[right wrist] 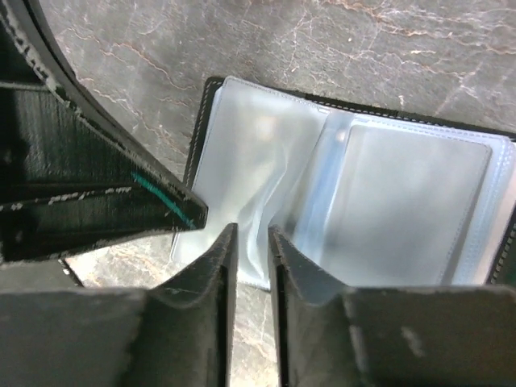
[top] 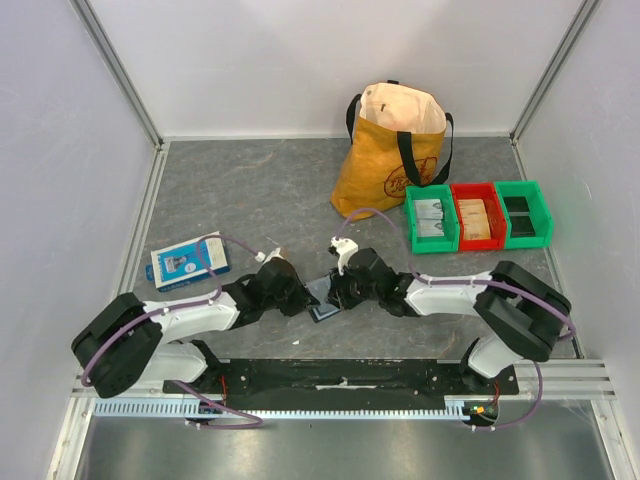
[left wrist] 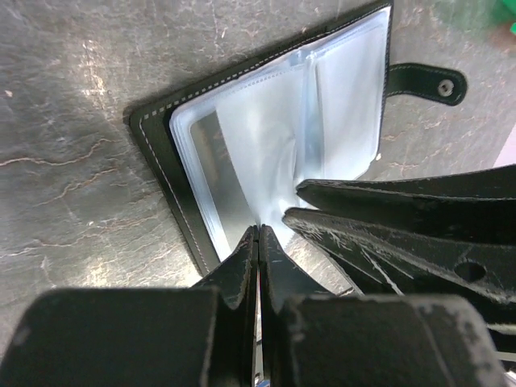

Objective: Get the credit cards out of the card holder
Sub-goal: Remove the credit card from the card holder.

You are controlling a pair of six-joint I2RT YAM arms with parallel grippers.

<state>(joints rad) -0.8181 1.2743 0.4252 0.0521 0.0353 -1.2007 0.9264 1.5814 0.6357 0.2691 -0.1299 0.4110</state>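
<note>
the slick clear sleeves could slip free, or the light wallet could lift whole, since nothing pins it. the small black stitched folding card holder (left wrist: 157,145) lies open on the grey marbled bench (top: 250,190), a pale flat plastic card (right wrist: 411,201) in one pocket. the left gripper (left wrist: 258,234) is pressed together at the sleeve edge; the right gripper (right wrist: 251,234) stands slightly parted.

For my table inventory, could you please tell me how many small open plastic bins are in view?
3, in a row right of the orange fabric tote bag: the left green plastic bin, the middle red plastic bin, the right green plastic bin. None appears hidden.
</note>
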